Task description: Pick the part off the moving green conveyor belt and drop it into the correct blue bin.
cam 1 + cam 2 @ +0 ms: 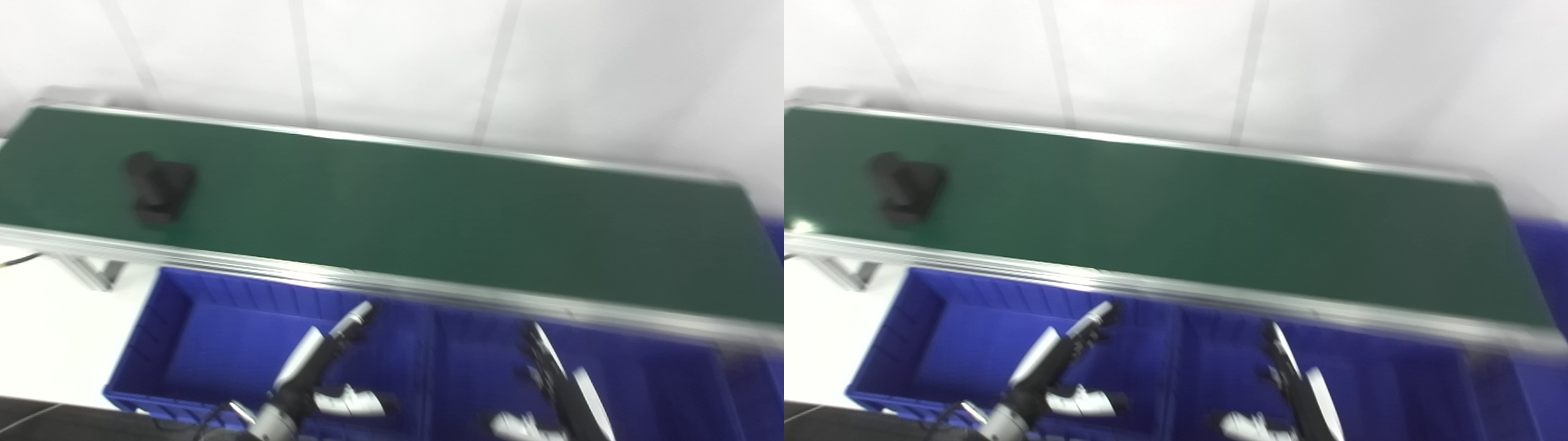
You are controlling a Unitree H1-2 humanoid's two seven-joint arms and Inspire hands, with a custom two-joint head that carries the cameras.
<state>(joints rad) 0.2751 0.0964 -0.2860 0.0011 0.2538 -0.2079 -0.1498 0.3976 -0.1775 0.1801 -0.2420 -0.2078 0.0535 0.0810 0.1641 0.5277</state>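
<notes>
Your left hand (318,380), silver and black with its fingers spread apart and its thumb stuck out to the side, grips nothing and hovers over the left blue plastic bin (202,343), on the near side of the long green conveyor belt (429,214). Your right hand (554,392) is likewise released, its fingers extended and pointing up toward the conveyor belt, the thumb splayed low near the bottom edge of the view; it hangs over the neighbouring blue plastic bin (484,367), which sits just right of the first one and shares a dividing wall with it. Both bins lie below the belt's near aluminium rail (245,260), tucked partly under it. A further strip of blue bin (775,242) shows past the belt's right end. The part you want, a dark, blocky black piece (158,187), rests on the belt near its left end, well apart from both of your hands and closer to the near rail than to the far one; motion blur hides its exact shape. Behind the belt stands a white panelled wall (398,67).
</notes>
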